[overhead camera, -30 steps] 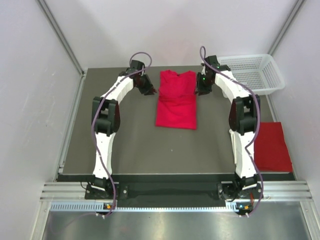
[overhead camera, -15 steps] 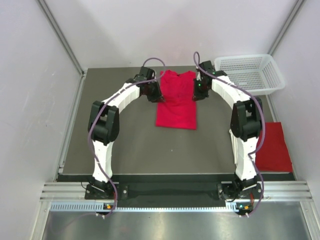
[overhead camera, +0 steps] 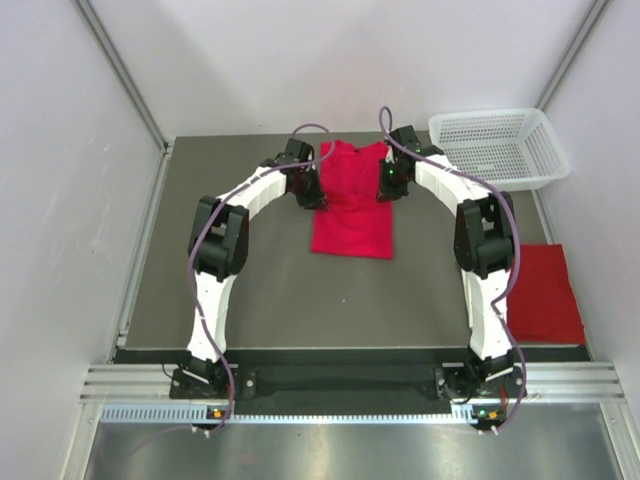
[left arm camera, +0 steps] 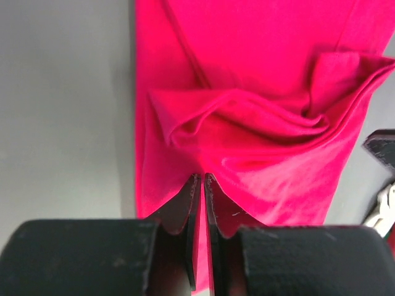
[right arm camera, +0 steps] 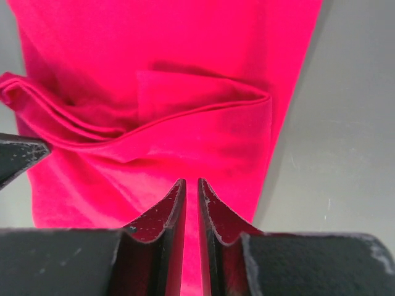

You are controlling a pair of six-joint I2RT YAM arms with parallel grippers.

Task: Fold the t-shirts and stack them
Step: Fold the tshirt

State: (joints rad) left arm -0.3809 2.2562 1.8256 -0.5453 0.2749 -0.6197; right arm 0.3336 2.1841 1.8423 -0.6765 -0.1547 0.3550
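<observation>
A red t-shirt lies flat in the middle of the dark table, collar to the back and sleeves folded inward. My left gripper is over its left edge and my right gripper over its right edge. In the left wrist view the left gripper has its jaws nearly together just above the shirt, with no cloth clearly pinched. In the right wrist view the right gripper stands the same way over the shirt. A second red t-shirt lies folded at the right edge.
A white mesh basket stands at the back right corner. The table is walled by white panels on the left, back and right. The other gripper's fingertip shows at the edge of each wrist view.
Both grippers have moved inward from beside the shirt to over its left and right edges. The shirt itself has not visibly moved.
</observation>
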